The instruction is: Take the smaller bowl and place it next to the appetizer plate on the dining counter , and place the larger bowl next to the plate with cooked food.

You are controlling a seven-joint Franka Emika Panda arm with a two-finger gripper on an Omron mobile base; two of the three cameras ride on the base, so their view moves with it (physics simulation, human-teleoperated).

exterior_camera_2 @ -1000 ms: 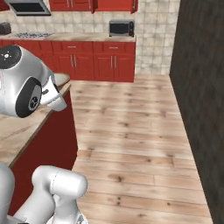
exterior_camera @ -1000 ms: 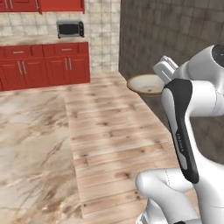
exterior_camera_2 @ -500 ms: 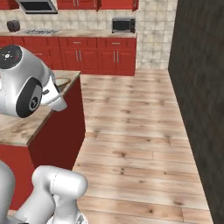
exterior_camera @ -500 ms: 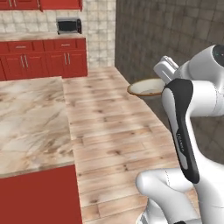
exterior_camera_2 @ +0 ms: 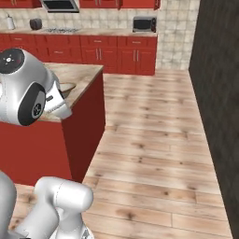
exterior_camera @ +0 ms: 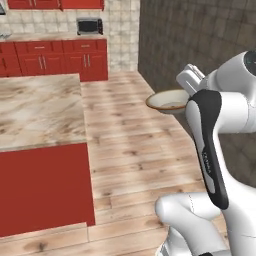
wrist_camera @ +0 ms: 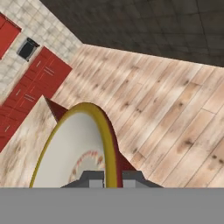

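A: Status on the smaller bowl (exterior_camera: pixel 169 101)?

B: Carried. Gripper (wrist_camera: pixel 110 178) clamped on its rim, fingertips either side of the edge in the hand view. Bowl roughly level, in the air over the wood floor (exterior_camera: pixel 130 145).

A: Where relative to the dining counter (exterior_camera: pixel 37 112)?

B: Off its end, out past the corner, well apart in the left base view. Counter lies to the bowl's left there. Marble top sits to the left of the bowl in the hand view.

A: Plates?

B: None visible. Likely need to travel along the counter before placing. Can't judge the target spot yet.
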